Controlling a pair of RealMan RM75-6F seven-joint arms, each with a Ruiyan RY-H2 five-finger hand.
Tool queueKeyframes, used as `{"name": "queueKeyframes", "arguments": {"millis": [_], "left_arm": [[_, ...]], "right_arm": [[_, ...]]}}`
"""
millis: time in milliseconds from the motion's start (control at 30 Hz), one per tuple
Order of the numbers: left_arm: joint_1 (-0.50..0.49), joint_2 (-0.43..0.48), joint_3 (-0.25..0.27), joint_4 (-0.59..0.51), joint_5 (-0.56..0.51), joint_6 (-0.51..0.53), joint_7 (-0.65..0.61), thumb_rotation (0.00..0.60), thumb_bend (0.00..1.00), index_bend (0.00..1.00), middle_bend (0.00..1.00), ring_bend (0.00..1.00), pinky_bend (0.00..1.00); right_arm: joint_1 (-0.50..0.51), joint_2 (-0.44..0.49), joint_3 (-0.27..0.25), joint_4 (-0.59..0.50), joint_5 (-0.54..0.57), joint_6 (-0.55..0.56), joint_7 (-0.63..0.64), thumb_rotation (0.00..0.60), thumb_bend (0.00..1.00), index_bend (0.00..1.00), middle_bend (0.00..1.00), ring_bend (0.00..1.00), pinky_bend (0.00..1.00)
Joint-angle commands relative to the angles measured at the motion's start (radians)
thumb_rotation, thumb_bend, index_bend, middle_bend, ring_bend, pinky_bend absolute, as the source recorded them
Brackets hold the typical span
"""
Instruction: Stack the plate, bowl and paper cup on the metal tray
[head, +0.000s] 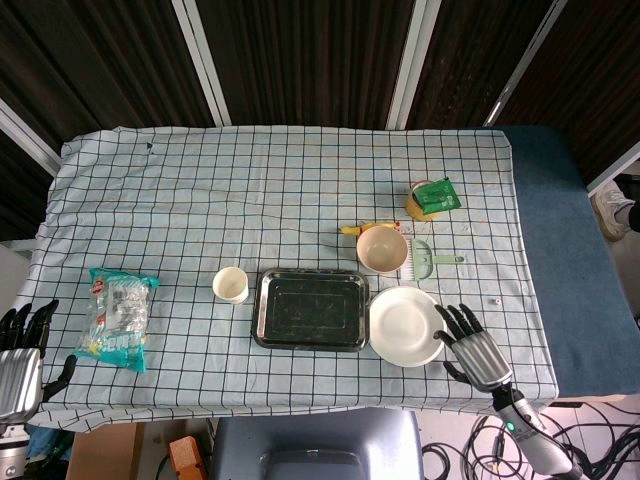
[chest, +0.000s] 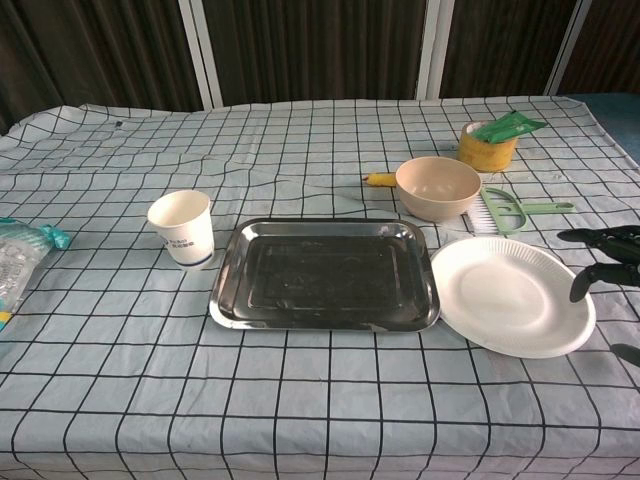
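Steel rectangular tray (head: 309, 309) lies bare on the worktop between white paper cup (head: 230, 285) and round white plate (head: 404, 325); beige bowl (head: 382, 249) sits behind. Right hand (head: 472, 344) spread empty beside the plate; left hand (head: 22, 345) empty, fingers apart.

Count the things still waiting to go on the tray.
3, all on the cloth around the empty metal tray: paper cup at its left, plate at its right, bowl behind the plate.

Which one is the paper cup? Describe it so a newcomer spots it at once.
Start at the metal tray in the middle of the checked tablecloth. Just off the tray's left edge, apart from it, stands the paper cup, upright and open at the top. It is the only tall white container; the bowl and plate both lie on the tray's other side.
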Motion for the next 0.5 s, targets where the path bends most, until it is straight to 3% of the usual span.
{"name": "queueKeyframes", "arguments": {"millis": [33,500], "left_arm": [[-0.001,0.000,-0.001,0.001,0.000,-0.002,-0.003,0.600,0.37,0.01,0.14,0.04,0.05],[0.004,-0.011,-0.007,0.006,-0.005,0.016,0.029,0.600,0.37,0.01,0.14,0.04,0.05]], "right_arm": [[0.002,-0.004,-0.001,0.007,-0.001,0.002,-0.002,0.600,0.22,0.35,0.00,0.00,0.00],[0.022,-0.082,-0.019,0.119,-0.050,0.039,0.043,0.600,0.22,0.43,0.00,0.00,0.00]]}}
